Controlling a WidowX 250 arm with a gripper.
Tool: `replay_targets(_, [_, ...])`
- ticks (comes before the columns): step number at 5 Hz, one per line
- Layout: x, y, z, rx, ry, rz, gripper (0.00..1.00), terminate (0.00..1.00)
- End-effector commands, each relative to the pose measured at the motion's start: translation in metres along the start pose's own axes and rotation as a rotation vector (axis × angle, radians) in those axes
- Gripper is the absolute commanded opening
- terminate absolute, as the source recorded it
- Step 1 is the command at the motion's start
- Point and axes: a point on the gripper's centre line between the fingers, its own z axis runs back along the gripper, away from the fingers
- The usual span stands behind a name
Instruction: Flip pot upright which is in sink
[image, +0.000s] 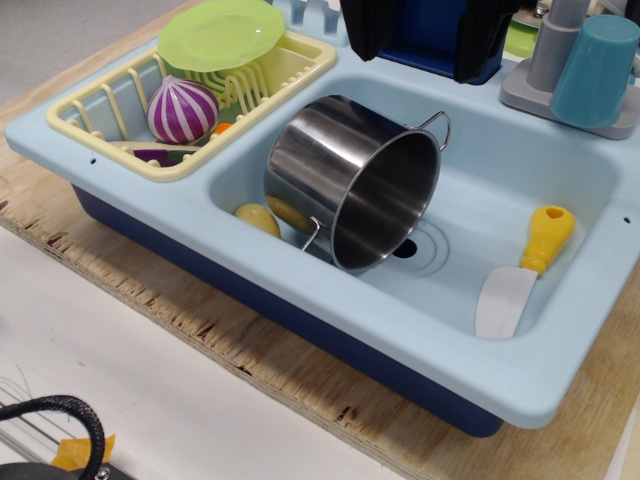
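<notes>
Tipped pot (350, 180) in sink (560, 170), end effector (430, 35) above, apart, gripper open and empty.

Lab mock-up: toy sink (560, 330) on plywood board (150, 300).

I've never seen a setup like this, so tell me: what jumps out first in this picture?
A shiny steel pot lies on its side in the middle of a light blue toy sink, mouth facing the viewer. Beside it to the right lies a yellow-handled toy knife, and a purple-striped onion sits in the yellow dish rack at left.
</notes>
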Motion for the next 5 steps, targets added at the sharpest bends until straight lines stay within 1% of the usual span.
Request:
replay_targets(1, [0.0, 0.0, 0.0, 0.0, 0.0, 0.0, 1.0, 0.0])
replay_targets(2, [-0.003, -0.004, -0.01, 0.079, 0.031, 0.011, 1.0, 0.0])
replay_targets(3, [-0.005, -0.009, -0.016, 0.162, 0.049, 0.004, 1.0, 0.0])
replay_targets(4, [-0.008, -0.012, -0.027, 0.226, 0.058, -0.017, 1.0, 0.0])
replay_targets(5, [-0.013, -0.01, -0.037, 0.338, 0.098, -0.029, 1.0, 0.0])
